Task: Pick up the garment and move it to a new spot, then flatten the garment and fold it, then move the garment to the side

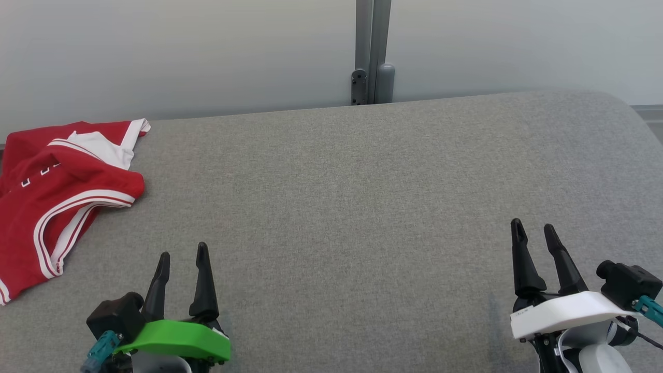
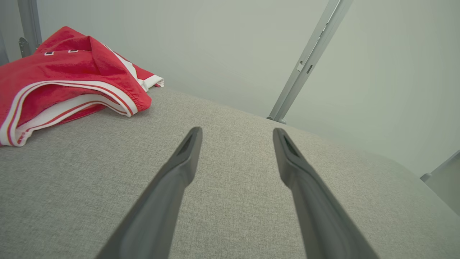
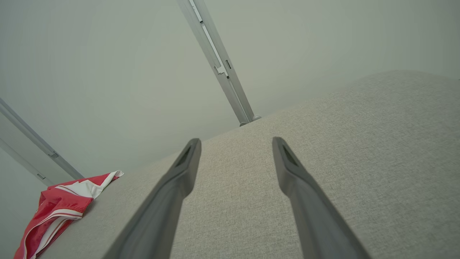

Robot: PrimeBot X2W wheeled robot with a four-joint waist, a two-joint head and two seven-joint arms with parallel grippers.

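Observation:
A red garment (image 1: 57,197) with white trim lies crumpled at the far left of the grey fabric surface (image 1: 352,207), partly cut off by the head view's left edge. It also shows at the upper left of the left wrist view as the garment (image 2: 61,79), and at the lower left of the right wrist view as the garment (image 3: 57,208). My left gripper (image 1: 183,251) stands open near the front edge, to the right of the garment and apart from it, holding nothing. My right gripper (image 1: 533,225) stands open at the front right, far from the garment, with nothing between its fingers.
A pale wall runs behind the surface, with a grey vertical post (image 1: 372,52) at its middle. The surface's far right corner (image 1: 621,109) is rounded. Broad bare fabric lies between the grippers.

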